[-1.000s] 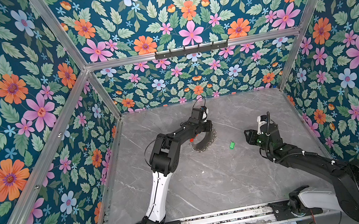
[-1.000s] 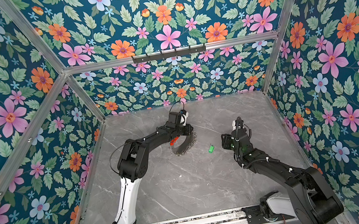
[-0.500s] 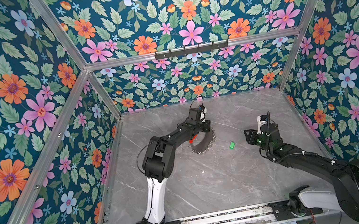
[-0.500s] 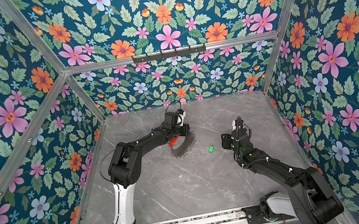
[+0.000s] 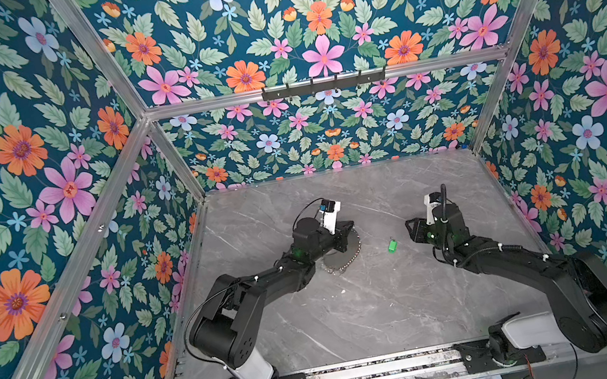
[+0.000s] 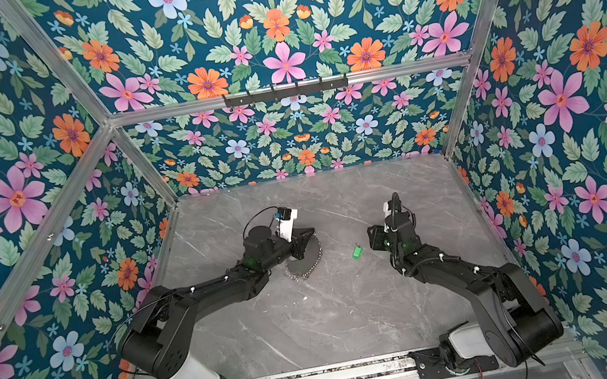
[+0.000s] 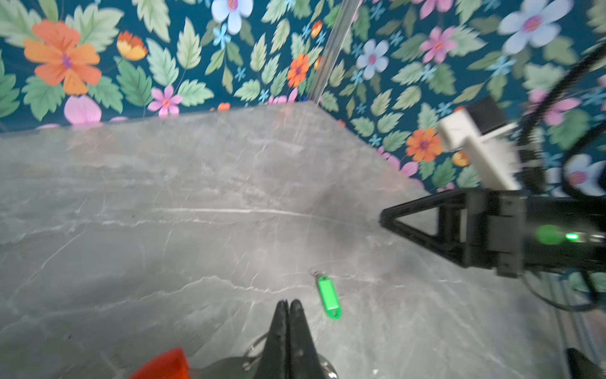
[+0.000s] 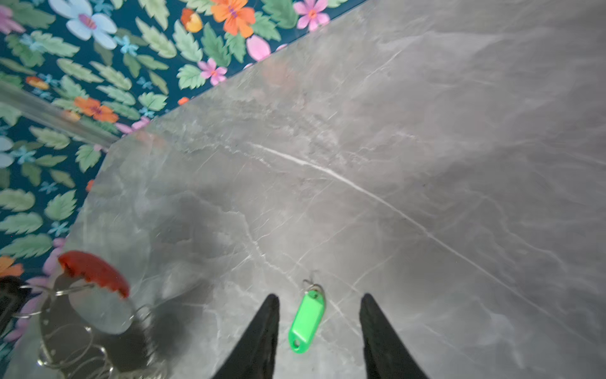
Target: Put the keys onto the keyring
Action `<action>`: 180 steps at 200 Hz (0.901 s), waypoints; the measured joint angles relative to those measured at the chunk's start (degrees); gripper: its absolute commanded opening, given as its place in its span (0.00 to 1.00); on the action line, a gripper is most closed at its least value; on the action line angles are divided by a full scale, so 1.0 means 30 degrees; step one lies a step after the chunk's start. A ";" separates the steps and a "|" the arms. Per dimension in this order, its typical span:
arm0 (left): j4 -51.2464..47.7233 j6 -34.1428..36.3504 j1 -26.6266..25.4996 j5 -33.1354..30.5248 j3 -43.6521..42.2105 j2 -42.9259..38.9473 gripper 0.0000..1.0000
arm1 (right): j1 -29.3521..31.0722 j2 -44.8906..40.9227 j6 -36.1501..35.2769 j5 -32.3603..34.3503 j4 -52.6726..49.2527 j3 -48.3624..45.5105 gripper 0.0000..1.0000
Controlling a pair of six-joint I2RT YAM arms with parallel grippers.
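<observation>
The keys are a single green tag (image 8: 306,323) with a small metal loop, lying flat on the grey marble table (image 5: 358,316). My right gripper (image 8: 318,296) is open, above and to the right of the tag and not touching it. Both top views show the tag (image 5: 391,245) (image 6: 356,252) just left of the right gripper (image 5: 410,230). The keyring (image 8: 95,272), a thin hoop with a red arc and small silver rings, stands tilted off the table. My left gripper (image 7: 290,302) is shut on its hoop (image 5: 347,256), and the red arc (image 7: 160,364) shows beside the jaws.
Floral walls with aluminium posts close in the table on three sides. A black hook rack (image 5: 323,83) hangs on the back rail. The arm bases sit on a metal rail (image 5: 368,373) at the front edge. A small white speck (image 5: 343,291) lies mid-table.
My left gripper has closed on the keyring and drawn it slightly toward the front, and the left elbow has swung down and to the left. The right arm has moved slightly to the left.
</observation>
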 measured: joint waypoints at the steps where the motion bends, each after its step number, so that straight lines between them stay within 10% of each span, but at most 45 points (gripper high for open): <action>1: 0.0080 -0.0044 0.0000 0.0044 -0.0029 -0.0036 0.00 | 0.0000 -0.0015 -0.0007 -0.0109 -0.0029 0.0058 0.31; 37: 0.5187 -0.4109 0.0000 0.1698 -0.1202 -0.0583 0.00 | 0.0262 -0.2514 -0.0109 -0.4998 -0.1231 0.1858 0.26; 96: 1.3194 -1.1016 -0.0102 0.1224 -0.1202 0.0219 0.00 | 0.1515 -0.4503 0.1719 -0.7009 -0.2310 0.3322 0.15; 180: 1.5467 -1.2954 -0.1319 -0.1107 -0.0787 -0.0678 0.00 | 0.4226 -0.2004 0.2441 -0.7213 -0.1661 0.6951 0.15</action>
